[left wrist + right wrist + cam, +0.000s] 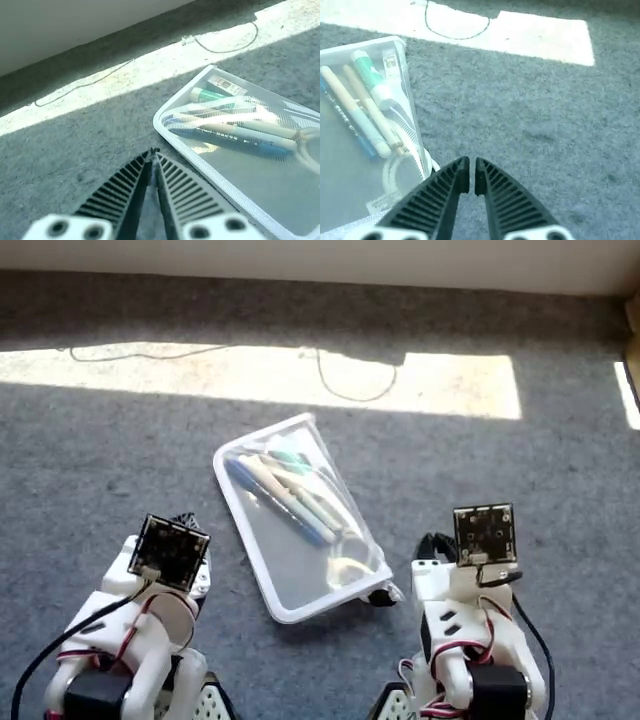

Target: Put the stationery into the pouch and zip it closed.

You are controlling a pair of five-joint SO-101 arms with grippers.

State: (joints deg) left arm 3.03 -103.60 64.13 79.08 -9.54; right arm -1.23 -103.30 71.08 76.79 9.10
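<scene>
Lying on the carpet [520,500] with the stationery [285,490] inside, the pouch [300,575] slants its long axis toward the right arm [470,630], which sits nearer its zip pull [380,595] than the left arm [150,625]; both arms' jaws are together, empty.

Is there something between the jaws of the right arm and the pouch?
Nothing visible stands there. The right gripper, jaws shut, and the pouch have only bare carpet between them.
</scene>
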